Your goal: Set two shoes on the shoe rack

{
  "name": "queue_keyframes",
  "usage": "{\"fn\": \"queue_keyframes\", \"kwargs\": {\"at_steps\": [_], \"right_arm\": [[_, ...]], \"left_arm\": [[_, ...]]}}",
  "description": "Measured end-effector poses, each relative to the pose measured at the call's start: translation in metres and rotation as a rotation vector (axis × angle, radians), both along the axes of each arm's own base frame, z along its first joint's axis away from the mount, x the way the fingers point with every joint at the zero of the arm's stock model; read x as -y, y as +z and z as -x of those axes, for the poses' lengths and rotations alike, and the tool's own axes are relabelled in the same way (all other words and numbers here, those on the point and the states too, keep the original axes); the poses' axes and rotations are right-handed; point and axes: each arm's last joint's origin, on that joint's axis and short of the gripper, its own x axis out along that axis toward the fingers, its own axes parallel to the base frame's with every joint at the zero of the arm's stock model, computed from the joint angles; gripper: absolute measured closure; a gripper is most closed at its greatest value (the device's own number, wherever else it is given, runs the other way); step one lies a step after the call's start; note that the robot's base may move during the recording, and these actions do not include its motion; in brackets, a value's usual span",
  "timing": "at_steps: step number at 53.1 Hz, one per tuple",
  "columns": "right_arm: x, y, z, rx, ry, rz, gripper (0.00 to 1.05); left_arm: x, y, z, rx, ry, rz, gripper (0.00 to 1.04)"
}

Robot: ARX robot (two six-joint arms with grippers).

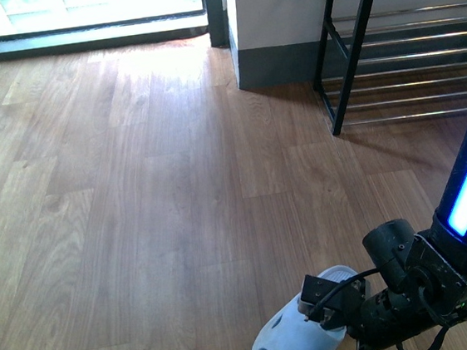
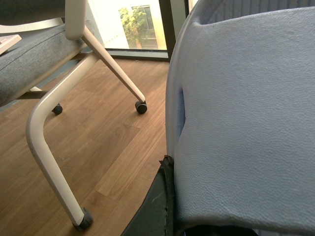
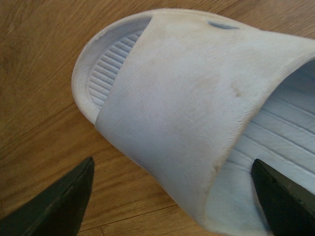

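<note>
Right wrist view, right claw [image 3: 173, 161] spread open astride pale slide [image 3: 187, 98] on wood floor [image 3: 39, 73], left claw [image 2: 167, 199] clamped on second slide [image 2: 246, 123] raised near chair [image 2: 42, 147], shoe rack [image 1: 406, 65] well apart.

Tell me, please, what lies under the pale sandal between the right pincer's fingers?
Wooden floor shows around the sandal. Its sole rests on the boards.

We logged: wood-plank floor [image 1: 135, 194]; one pale slide sandal [image 1: 294, 340] lying lower centre; shoe rack [image 1: 357, 45] standing upper right.
</note>
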Motion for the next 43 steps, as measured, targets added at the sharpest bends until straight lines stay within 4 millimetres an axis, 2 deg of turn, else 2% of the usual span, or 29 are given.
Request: {"fn": "queue_keyframes", "kwargs": {"at_steps": [1, 11, 20, 29, 32, 36, 40, 41, 43], "right_arm": [[0.000, -0.003, 0.001, -0.004, 0.008, 0.005, 0.18], [0.000, -0.006, -0.002, 0.016, 0.041, 0.015, 0.40], [0.002, -0.007, 0.004, 0.012, 0.047, 0.019, 0.71], [0.006, 0.004, 0.009, 0.036, 0.014, 0.010, 0.92], [0.009, 0.021, 0.008, 0.077, -0.022, 0.000, 1.02], [0.018, 0.060, 0.001, 0.181, -0.090, -0.007, 1.03], [0.030, 0.116, -0.010, 0.339, -0.173, -0.030, 1.03], [0.035, 0.140, -0.012, 0.397, -0.212, -0.036, 1.03], [0.043, 0.173, -0.014, 0.480, -0.273, -0.035, 1.03]], "left_arm": [[0.000, 0.000, 0.000, 0.000, 0.000, 0.000, 1.03], [0.000, 0.000, 0.000, 0.000, 0.000, 0.000, 1.03], [0.000, 0.000, 0.000, 0.000, 0.000, 0.000, 1.03], [0.000, 0.000, 0.000, 0.000, 0.000, 0.000, 1.03], [0.000, 0.000, 0.000, 0.000, 0.000, 0.000, 1.03], [0.000, 0.000, 0.000, 0.000, 0.000, 0.000, 1.03], [0.000, 0.000, 0.000, 0.000, 0.000, 0.000, 1.03], [0.000, 0.000, 0.000, 0.000, 0.000, 0.000, 1.03], [0.000, 0.000, 0.000, 0.000, 0.000, 0.000, 1.03]]}}
